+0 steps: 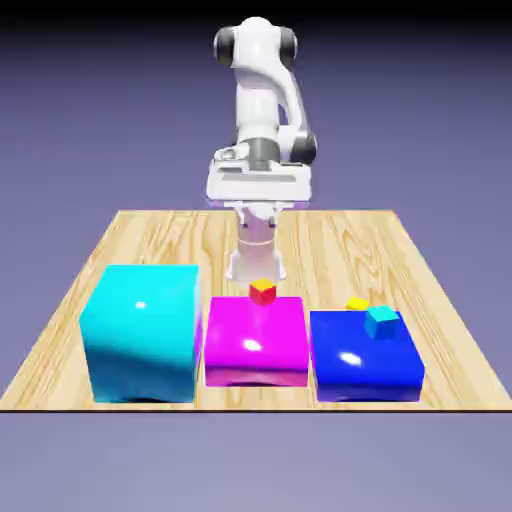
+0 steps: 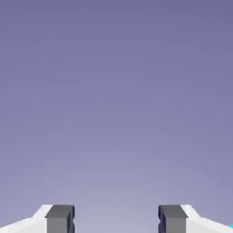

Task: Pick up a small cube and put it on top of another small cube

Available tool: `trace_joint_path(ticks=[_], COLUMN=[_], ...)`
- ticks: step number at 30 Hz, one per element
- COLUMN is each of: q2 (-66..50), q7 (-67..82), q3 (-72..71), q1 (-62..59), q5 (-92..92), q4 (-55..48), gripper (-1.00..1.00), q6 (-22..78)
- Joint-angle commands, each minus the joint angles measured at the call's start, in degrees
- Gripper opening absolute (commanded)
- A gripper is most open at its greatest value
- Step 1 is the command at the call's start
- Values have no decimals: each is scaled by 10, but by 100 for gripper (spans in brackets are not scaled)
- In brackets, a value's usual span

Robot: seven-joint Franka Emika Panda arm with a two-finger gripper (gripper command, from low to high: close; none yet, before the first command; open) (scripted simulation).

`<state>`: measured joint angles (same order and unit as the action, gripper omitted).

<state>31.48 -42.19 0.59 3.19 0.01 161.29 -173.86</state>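
Observation:
A tiny yellow small cube (image 1: 357, 303) sits on the table behind the glossy blue block (image 1: 365, 358), partly hidden by it, with a tiny cyan cube (image 1: 381, 321) on the block. Another tiny cube with a yellow top and red sides (image 1: 263, 291) rests on the far edge of the magenta block (image 1: 256, 342). My gripper (image 1: 256, 276) hangs high above the table, well clear of the red-sided cube. In the hand view the gripper (image 2: 116, 219) is open: both grey fingertips (image 2: 59, 218) stand wide apart with only the backdrop between them.
A tall cyan block (image 1: 140, 332) stands at the exterior view's left, beside the magenta block. The three big blocks line the wooden table's (image 1: 330, 245) near edge. A cyan sliver (image 2: 231, 226) shows at the hand view's bottom right corner.

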Motion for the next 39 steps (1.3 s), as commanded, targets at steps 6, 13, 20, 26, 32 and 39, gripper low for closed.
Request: trace_joint_path(ticks=[6,13,20,26,32,39], q2=[-58,-127,-195,-253,-297,-393], q7=[13,28,44,57,67,201], q3=[29,63,98,127,149,33], q1=[125,270,415,540,633,560], q5=[1,1,2,3,4,178], q4=[14,31,48,62,73,43], gripper=[0,0,0,0,0,0], q6=[7,16,24,31,36,-32])
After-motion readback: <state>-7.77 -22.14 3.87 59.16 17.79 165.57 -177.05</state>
